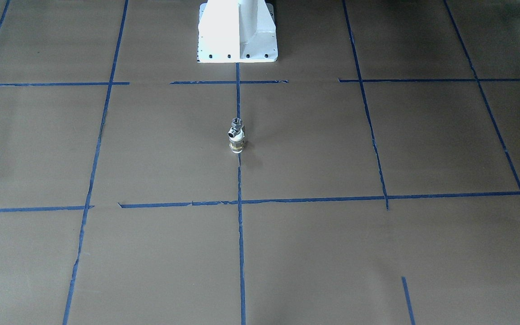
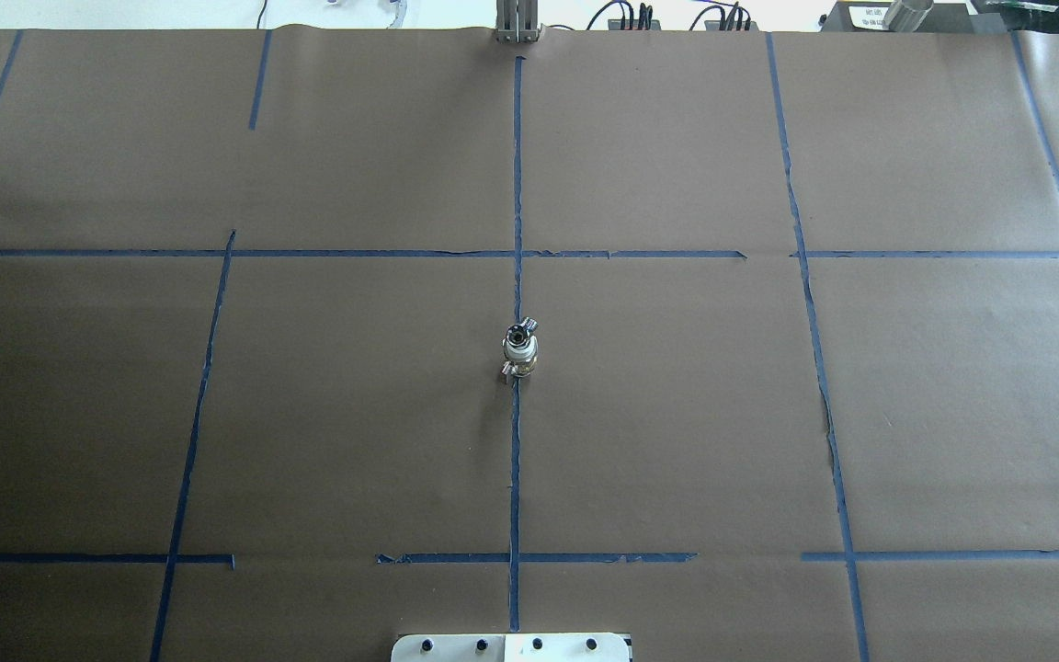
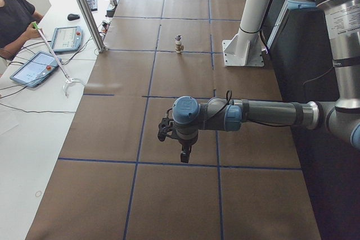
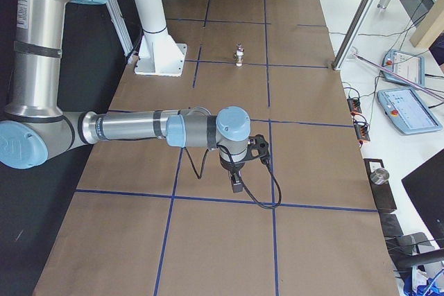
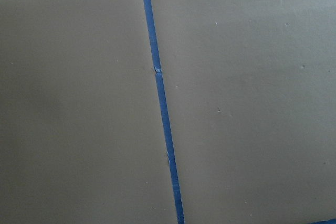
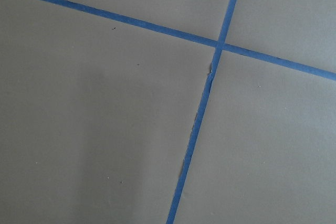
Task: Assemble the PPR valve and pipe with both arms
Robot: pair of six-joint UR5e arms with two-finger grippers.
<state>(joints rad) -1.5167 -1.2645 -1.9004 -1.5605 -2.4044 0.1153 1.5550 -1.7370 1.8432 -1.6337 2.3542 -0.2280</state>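
Valve point(image 1: 236, 135) stands upright on bench point(image 1: 377, 253), on the centre tape line point(image 1: 240, 234). Left hand point(image 3: 183, 154) and right hand point(image 4: 236, 184) hang well apart from it; opening: cannot tell. Likely approach step; next needs both reaching inward.

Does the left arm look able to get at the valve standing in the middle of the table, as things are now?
Probably yes. The valve stands upright on the table, and nothing shows between it and the left arm, which hangs over the table's left end, some way off.
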